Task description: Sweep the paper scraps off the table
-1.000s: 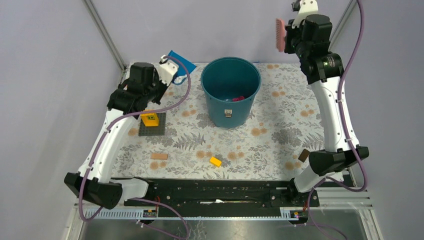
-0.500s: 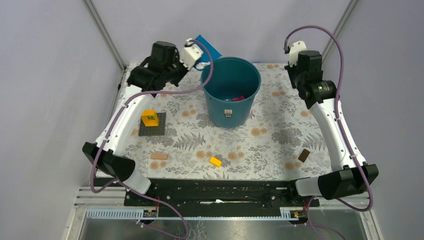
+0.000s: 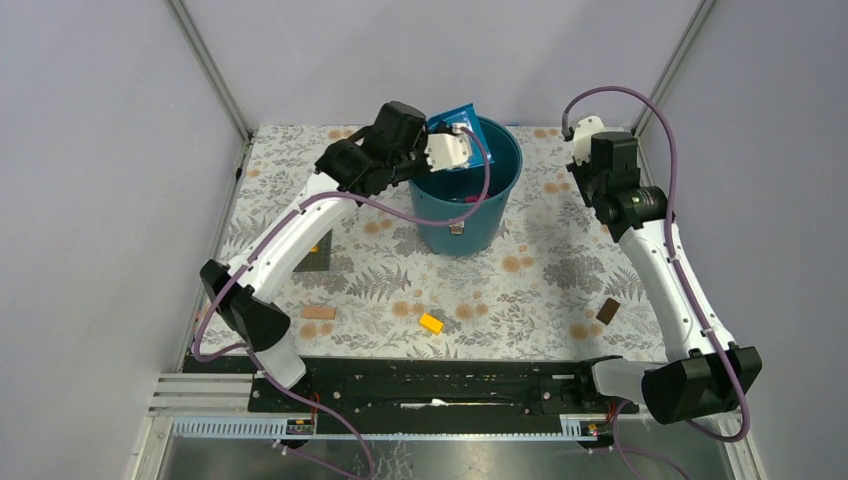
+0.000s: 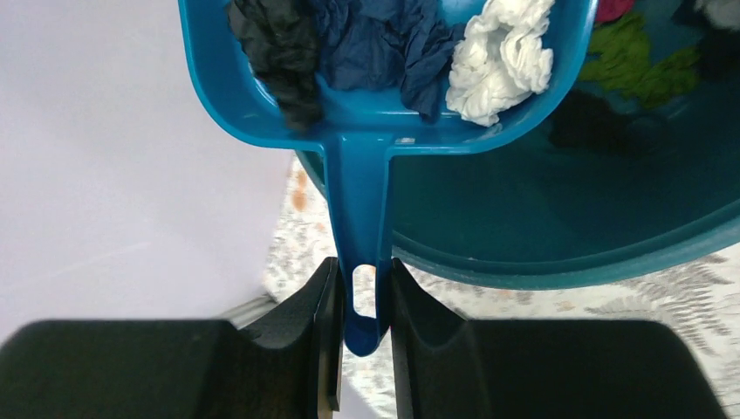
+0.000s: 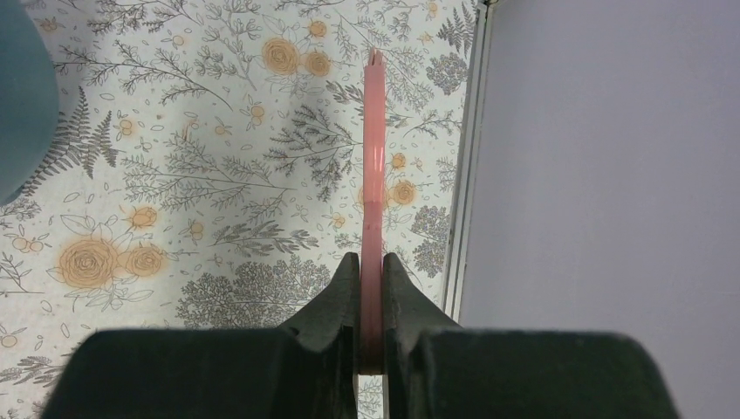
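Note:
My left gripper is shut on the handle of a blue dustpan, held tilted over the teal bucket; the pan also shows in the top view. Black, dark blue and white paper scraps lie in the pan. Green scraps and a pink one lie inside the bucket. My right gripper is shut on a thin pink brush, held above the floral table near its far right edge.
On the table lie a small yellow brick, a tan block, a brown block and a dark grey plate partly under my left arm. Metal frame posts stand at the back corners.
My left arm has swung right, carrying the dustpan from the back left corner to over the bucket. My right arm has lowered with the brush towards the table's far right.

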Controlling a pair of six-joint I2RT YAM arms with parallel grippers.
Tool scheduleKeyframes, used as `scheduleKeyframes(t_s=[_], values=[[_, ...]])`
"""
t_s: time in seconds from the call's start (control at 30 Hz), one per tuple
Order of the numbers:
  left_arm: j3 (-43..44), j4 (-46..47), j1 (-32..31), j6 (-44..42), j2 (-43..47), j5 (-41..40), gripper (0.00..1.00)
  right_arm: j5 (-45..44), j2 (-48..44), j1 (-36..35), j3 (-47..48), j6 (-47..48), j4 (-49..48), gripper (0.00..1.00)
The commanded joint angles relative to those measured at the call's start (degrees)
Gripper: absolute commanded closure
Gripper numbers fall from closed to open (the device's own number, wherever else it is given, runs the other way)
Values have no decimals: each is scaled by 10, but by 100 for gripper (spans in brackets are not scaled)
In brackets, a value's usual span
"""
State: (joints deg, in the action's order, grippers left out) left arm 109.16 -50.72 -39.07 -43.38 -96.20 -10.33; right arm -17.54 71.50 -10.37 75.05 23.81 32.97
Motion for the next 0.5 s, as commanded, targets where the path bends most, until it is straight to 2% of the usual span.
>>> scheduleKeyframes(t_s=[0.0, 0.13, 0.27, 0.4, 0.43, 0.47], values=[[19, 48, -11, -118, 2, -92, 100, -17, -2, 2, 13, 7, -21, 100], [-54, 162, -17, -283, 30, -149, 100, -17, 11, 2, 25, 7, -21, 100], [-131, 320, -20, -453, 60, -150, 100, -17, 25, 2, 32, 7, -21, 100], [-196, 386, -32, -556, 85, -161, 100, -17, 29, 2, 39, 7, -21, 100], [-233, 426, -33, -593, 99, -159, 100, -17, 29, 2, 39, 7, -21, 100], [-279, 505, -32, -630, 111, -152, 100, -17, 29, 2, 39, 7, -21, 100]])
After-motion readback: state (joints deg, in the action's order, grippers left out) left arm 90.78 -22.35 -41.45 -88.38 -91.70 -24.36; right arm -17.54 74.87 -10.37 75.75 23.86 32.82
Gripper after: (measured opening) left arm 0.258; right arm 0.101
